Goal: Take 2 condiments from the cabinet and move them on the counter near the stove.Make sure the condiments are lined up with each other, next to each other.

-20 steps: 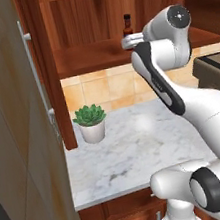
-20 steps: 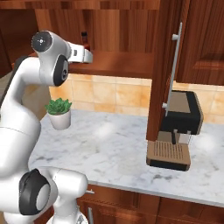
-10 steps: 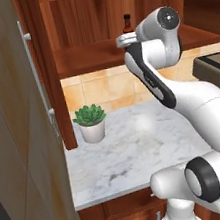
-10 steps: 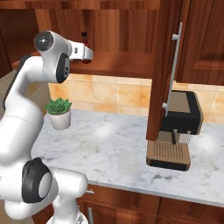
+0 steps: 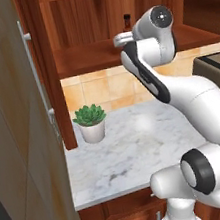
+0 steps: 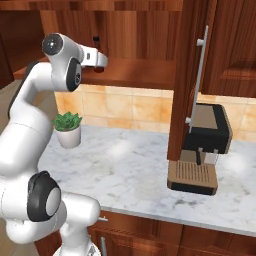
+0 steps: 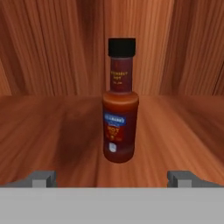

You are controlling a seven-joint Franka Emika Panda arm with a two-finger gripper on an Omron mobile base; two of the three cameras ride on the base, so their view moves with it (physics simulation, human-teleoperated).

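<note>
The sauce bottle (image 7: pixel 120 113), slim and red-brown with a dark cap and a blue label, stands upright on the cabinet shelf (image 7: pixel 52 131), well forward of the shelf's wooden back wall and about midway across it. In the hand view it sits straight ahead of the gripper (image 7: pixel 112 178), a little way beyond the finger tips (image 7: pixel 43 178), which stand wide apart on either side of it and touch nothing. The pincer is fully spread and holds nothing.

From the left base view the bottle's cap (image 5: pixel 127 20) pokes up just behind the arm's wrist, with the hand pushed in at shelf level; the right base view shows the same bottle (image 6: pixel 96 42) just beyond the hand, inside the open cabinet (image 6: pixel 145 72).

The step in hand looks like the approach to the first condiment: the hand is lined up with the bottle but not yet around it. I judge the task to be at its start, since nothing has been carried down to the counter (image 5: pixel 133 143) below the shelf. A yellow squeeze bottle I cannot make out anywhere on the shelf.

The next move calls for a straight advance along the shelf until the fingers flank the bottle's wider lower body, then a close. The bottle is tall and narrow, so a nudge from a finger could tip it.
</note>
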